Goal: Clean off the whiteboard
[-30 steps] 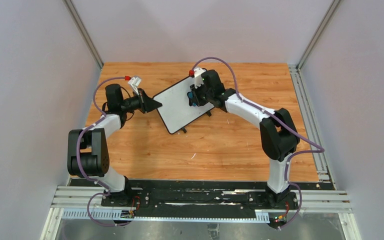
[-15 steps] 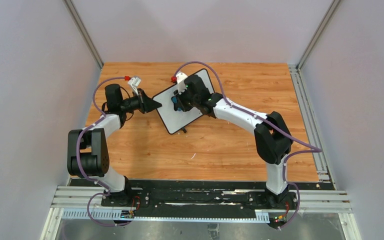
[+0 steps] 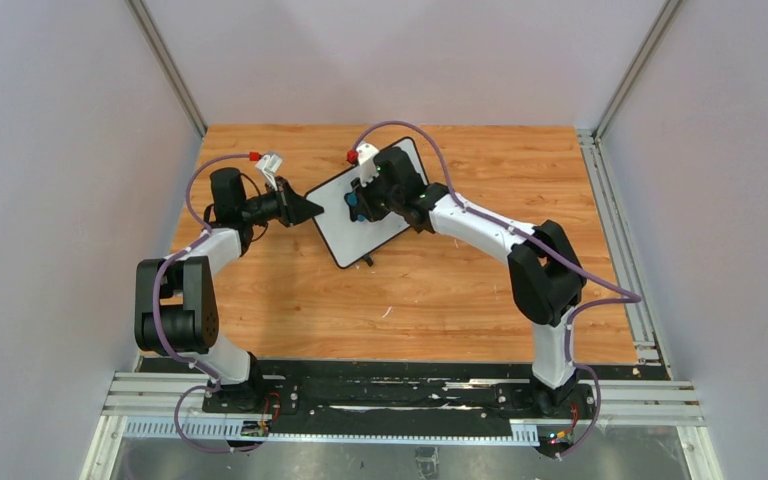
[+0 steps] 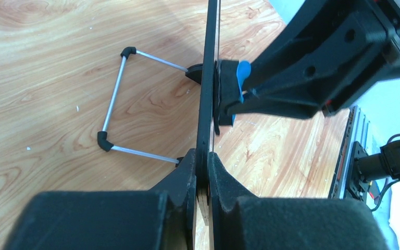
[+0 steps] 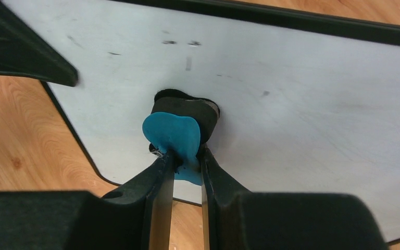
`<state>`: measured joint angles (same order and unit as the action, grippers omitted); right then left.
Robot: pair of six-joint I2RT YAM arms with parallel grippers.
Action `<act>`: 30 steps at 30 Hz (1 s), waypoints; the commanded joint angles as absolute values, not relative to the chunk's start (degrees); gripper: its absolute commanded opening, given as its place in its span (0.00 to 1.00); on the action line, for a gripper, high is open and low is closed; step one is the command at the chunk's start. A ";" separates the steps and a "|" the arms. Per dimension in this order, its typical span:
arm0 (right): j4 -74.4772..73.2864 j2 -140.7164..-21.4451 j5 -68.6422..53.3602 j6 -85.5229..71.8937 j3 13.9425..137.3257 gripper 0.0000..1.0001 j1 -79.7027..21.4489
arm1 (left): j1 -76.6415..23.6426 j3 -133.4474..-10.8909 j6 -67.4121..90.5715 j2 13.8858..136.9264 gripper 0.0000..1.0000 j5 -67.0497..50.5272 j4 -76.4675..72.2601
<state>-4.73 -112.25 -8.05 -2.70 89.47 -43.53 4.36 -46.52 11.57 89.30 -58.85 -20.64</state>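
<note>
We see the whiteboard (image 3: 335, 228) on the wooden tabletop (image 3: 440, 300), toward 11 o'clock from the tabletop's middle. It is turned askew, so its corners point roughly to 1, 4, 7 and 9 o'clock in the top view. Its white face shows to the overhead camera, inside a thin black frame.

The left pincer (image 3: 312, 207) meets the board at the 9 o'clock corner. In the left wrist view its two fingers are closed down on the black edge of the whiteboard (image 4: 207, 78), which runs straight up from between them; the left pincer (image 4: 202, 156) has the frame clamped with no gap. On the 9 o'clock side of that edge we see a wire stand (image 4: 115, 99) lying on the wood, hinged to the board's back.

The right pincer (image 3: 353, 205) reaches in from 4 o'clock and sits over the board's face, near its middle. In the right wrist view the right pincer (image 5: 187, 153) is closed tight on a blue eraser (image 5: 173, 134), whose dark pad is pressed flat against the whiteboard (image 5: 302, 104). The left wrist view shows the same contact from the side: the eraser (image 4: 242, 70) touches the board's face on its 3 o'clock side.

A few faint dark marks (image 5: 187, 47) lie on the white surface at 12 o'clock from the eraser, apart from it.
</note>
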 commanded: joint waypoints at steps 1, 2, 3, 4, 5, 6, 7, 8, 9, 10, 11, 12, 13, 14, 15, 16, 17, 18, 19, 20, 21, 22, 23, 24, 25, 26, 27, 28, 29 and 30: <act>-4.49 -113.15 -5.93 -1.52 89.80 0.01 -37.63 | 4.30 -46.38 5.66 89.69 0.00 -55.28 -17.10; -4.48 -112.93 -5.83 -1.35 89.56 0.01 -36.86 | 4.29 -46.40 5.70 89.73 0.00 -55.28 -17.06; -4.55 -112.55 -5.68 -1.25 89.29 0.01 -36.15 | 4.26 -46.47 5.71 89.82 0.00 -55.28 -17.13; -4.50 -112.25 -5.63 -1.18 89.02 0.01 -35.46 | 4.28 -46.47 5.71 89.89 0.00 -55.28 -17.14; -4.56 -111.96 -5.55 -1.10 88.77 0.01 -34.75 | 4.24 -46.53 5.76 90.00 0.00 -55.28 -17.13; -4.51 -111.75 -5.58 -1.06 88.52 0.00 -34.12 | 4.28 -46.60 5.81 90.04 0.00 -55.28 -17.14; -4.55 -111.53 -5.54 -1.08 88.24 0.01 -33.53 | 4.30 -46.64 5.80 90.13 0.00 -55.36 -17.08; -4.54 -111.47 -5.53 -0.99 88.08 0.01 -32.98 | 4.25 -46.67 5.92 90.22 0.00 -55.36 -17.13; -4.51 -111.34 -5.47 -0.97 87.84 0.01 -32.43 | 4.28 -46.67 5.89 90.18 0.00 -55.37 -17.14; -4.50 -111.16 -5.45 -0.91 87.49 0.01 -31.90 | 4.29 -46.67 5.89 90.11 0.00 -55.29 -17.14; -4.47 -110.91 -5.34 -0.91 87.17 0.01 -31.60 | 4.24 -46.67 5.93 90.09 0.00 -55.25 -17.14; -4.53 -110.53 -5.17 -0.88 86.80 0.01 -31.29 | 4.23 -46.67 5.87 90.09 0.00 -55.20 -17.09; -4.52 -110.08 -4.99 -0.95 86.37 0.00 -31.07 | 4.25 -46.74 5.81 90.09 0.00 -55.20 -17.13; -4.53 -109.53 -4.74 -0.93 85.87 0.00 -30.87 | 4.28 -46.77 5.88 90.21 0.00 -55.15 -17.12; -4.49 -109.06 -4.49 -0.76 85.41 0.01 -30.76 | 4.29 -46.80 5.89 90.25 0.00 -55.11 -17.14; -4.48 -108.48 -4.13 -0.52 84.87 0.01 -30.76 | 4.23 -46.85 5.91 90.40 0.00 -55.11 -17.14; -4.67 -107.84 -3.68 -0.33 84.36 0.01 -30.76 | 4.29 -46.96 5.94 90.50 0.00 -55.10 -17.14; -4.96 -107.17 -3.28 -0.24 83.82 0.01 -30.67 | 4.30 -46.94 5.91 90.51 0.00 -55.03 -17.07; -5.11 -106.37 -2.95 -0.21 83.33 0.01 -30.63 | 4.26 -47.00 5.86 90.61 0.00 -55.02 -16.97; -5.21 -105.56 -2.79 -0.17 82.65 0.01 -30.59 | 4.29 -47.02 5.88 90.61 0.00 -55.02 -16.94; -5.23 -104.61 -2.60 -0.15 81.97 0.01 -30.59 | 4.27 -47.09 5.97 90.76 0.00 -55.02 -16.92; -5.30 -103.72 -2.41 -0.19 81.14 0.01 -30.49 | 4.26 -47.17 5.85 90.78 0.00 -55.02 -16.76; -5.29 -102.37 -2.31 -0.13 80.35 0.00 -30.50 | 4.25 -47.19 5.85 90.76 0.00 -54.98 -16.68; -5.34 -101.26 -2.17 -0.09 79.55 0.01 -30.50 | 4.26 -47.20 5.76 90.73 0.00 -54.94 -16.63; -5.29 -100.32 -2.01 -0.14 78.65 0.01 -30.43 | 4.29 -47.27 5.68 90.71 0.00 -54.87 -16.47; -5.32 -99.27 -1.82 -0.09 77.99 0.01 -30.49 | 4.30 -47.28 5.63 90.78 0.00 -54.85 -16.44; -5.28 -98.40 -1.54 -0.09 77.36 0.01 -30.50 | 4.27 -47.31 5.63 90.79 0.00 -54.82 -16.39; -5.34 -97.75 -1.25 -0.06 76.63 0.01 -30.44 | 4.29 -47.34 5.63 90.83 0.00 -54.76 -16.43; -5.62 -97.13 -0.91 0.04 76.30 0.01 -30.49 | 4.28 -47.38 5.70 90.84 0.00 -54.76 -16.43; -6.17 -96.78 -0.44 0.15 76.15 0.01 -30.45 | 4.28 -47.37 5.71 90.89 0.00 -54.76 -16.39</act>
